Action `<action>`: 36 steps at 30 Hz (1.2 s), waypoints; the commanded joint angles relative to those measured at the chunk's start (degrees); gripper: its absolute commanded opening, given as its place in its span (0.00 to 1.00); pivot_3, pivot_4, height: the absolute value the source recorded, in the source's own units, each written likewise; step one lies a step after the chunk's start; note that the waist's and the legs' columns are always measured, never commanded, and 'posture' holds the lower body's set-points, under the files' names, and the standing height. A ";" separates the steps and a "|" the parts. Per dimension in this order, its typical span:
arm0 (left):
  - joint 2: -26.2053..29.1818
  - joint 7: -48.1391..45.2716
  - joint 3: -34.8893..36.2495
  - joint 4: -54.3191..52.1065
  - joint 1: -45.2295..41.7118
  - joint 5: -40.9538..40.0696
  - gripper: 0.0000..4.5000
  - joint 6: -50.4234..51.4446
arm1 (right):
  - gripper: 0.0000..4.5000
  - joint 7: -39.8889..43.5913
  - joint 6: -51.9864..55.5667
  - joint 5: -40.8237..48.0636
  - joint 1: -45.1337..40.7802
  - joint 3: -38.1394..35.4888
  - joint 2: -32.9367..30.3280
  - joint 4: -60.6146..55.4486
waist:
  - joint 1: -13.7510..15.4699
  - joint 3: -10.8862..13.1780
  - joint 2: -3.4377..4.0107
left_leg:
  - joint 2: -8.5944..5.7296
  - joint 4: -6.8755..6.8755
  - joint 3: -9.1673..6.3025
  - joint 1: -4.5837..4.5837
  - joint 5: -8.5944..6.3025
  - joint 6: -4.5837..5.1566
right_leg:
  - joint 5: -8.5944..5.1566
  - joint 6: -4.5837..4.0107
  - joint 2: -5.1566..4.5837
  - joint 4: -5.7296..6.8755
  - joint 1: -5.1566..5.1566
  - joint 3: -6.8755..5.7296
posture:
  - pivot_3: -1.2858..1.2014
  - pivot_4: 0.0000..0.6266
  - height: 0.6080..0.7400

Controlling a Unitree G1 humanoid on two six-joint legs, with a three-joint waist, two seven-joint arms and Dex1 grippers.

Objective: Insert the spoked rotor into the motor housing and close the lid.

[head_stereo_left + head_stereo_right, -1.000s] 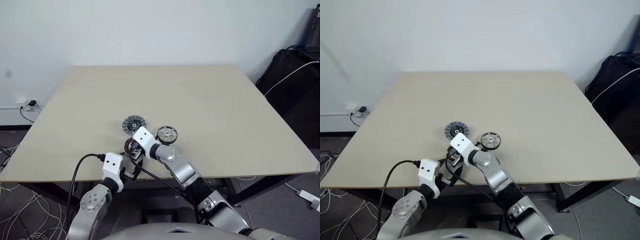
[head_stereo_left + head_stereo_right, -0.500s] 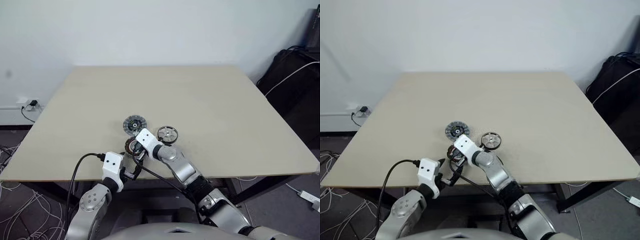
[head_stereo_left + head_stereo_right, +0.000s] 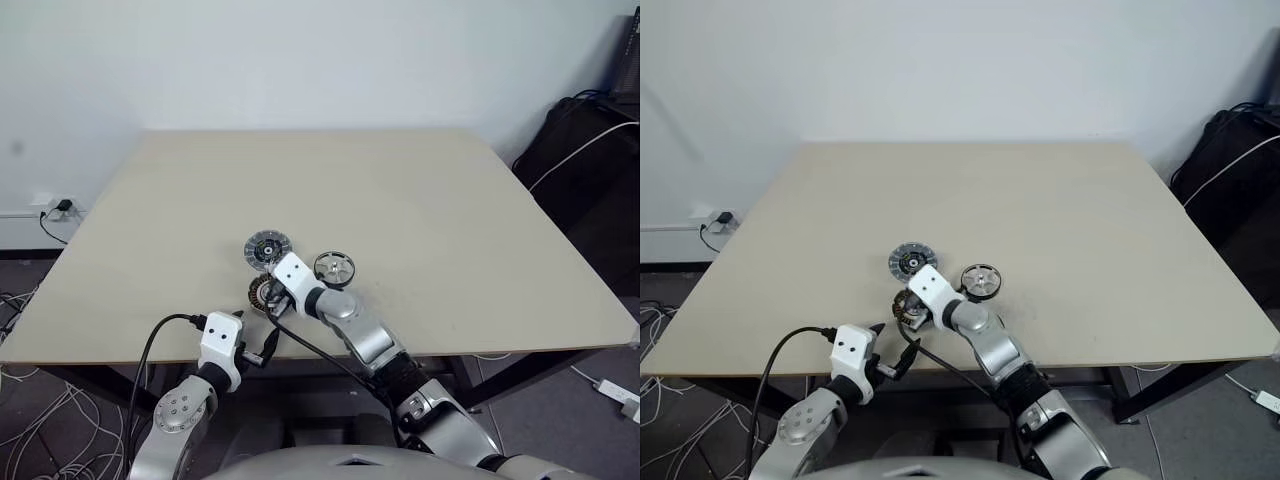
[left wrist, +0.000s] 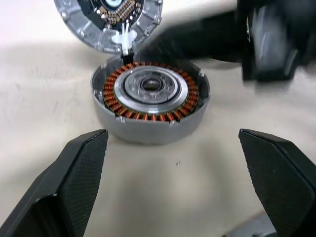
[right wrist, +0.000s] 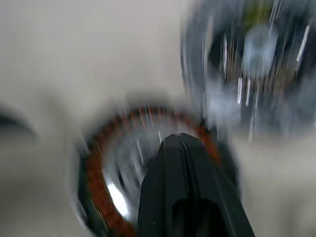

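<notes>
1. Three round motor parts sit close together on a beige table (image 3: 420,220), toward its near edge, left of centre. All places below are given rel. to the motor housing (image 4: 149,101).
2. Motor housing: a shallow grey cup with a ring of copper windings around a silvery centre, lying flat and open-side up. Nothing is seated inside it.
3. Lid (image 3: 267,248): a grey ribbed disc with a dark centre, lying just beyond the housing, on its far side. In the left wrist view a short pale connector runs from the lid to the housing rim, so the two are joined there.
4. Spoked rotor (image 3: 334,268): a silver open-spoked wheel, flat on the table, near the housing, to its right and slightly farther away. It is apart from the housing and from both grippers.
5. Right gripper (image 5: 186,170): its two black fingers are pressed together with nothing between them. The tip is over the housing's right side, above the windings; whether it touches cannot be told. The arm reaches in from the near right.
6. Left gripper (image 4: 177,163): its fingers (image 4: 81,173) are spread wide, empty, with the housing seen between them. It is on the near side of the housing, at the table's front edge, not touching it.
7. Dark bags and cables sit at the far right, well apart from the housing.
</notes>
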 commanded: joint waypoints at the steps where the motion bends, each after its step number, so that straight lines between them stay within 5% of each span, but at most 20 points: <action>1: 0.02 -0.13 0.47 -0.88 -0.57 -0.04 1.00 -1.24 | 0.00 -1.06 3.00 -1.90 -0.65 -0.07 -0.82 0.46 | 0.03 -0.05 -0.01 | 0.01 0.00 -0.01 0.02 0.00 0.00 | -0.02 -0.03 0.00 0.01 0.01 -0.01 | 0.52 0.00 1.00; 14: -0.11 -0.53 -0.15 -0.56 -1.26 -0.26 1.00 -0.81 | 0.00 5.25 -4.86 7.28 0.99 -2.46 2.72 -11.27 | -0.10 0.10 -0.12 | 0.03 -0.02 -0.07 -0.01 0.00 0.00 | 0.09 0.16 0.05 -0.01 0.00 -0.05 | 0.52 0.00 1.00; 25: -0.19 -1.19 0.56 1.36 -0.59 -0.52 1.00 -2.70 | 0.00 1.98 2.95 -1.70 0.16 2.08 -1.53 -2.42 | -0.01 0.03 -0.12 | 0.02 -0.01 -0.04 0.02 0.01 -0.02 | -0.04 -0.07 0.01 0.01 0.01 -0.03 | 0.52 0.00 1.00; 36: -0.29 -1.98 -0.11 4.23 -1.30 0.11 1.00 -5.31 | 0.04 11.91 1.11 0.98 -1.91 2.37 -7.64 -15.88 | 0.08 0.12 -0.19 | 0.01 0.01 -0.06 -0.02 0.01 -0.01 | -0.04 -0.06 -0.03 -0.03 0.02 -0.09 | 0.52 0.00 1.00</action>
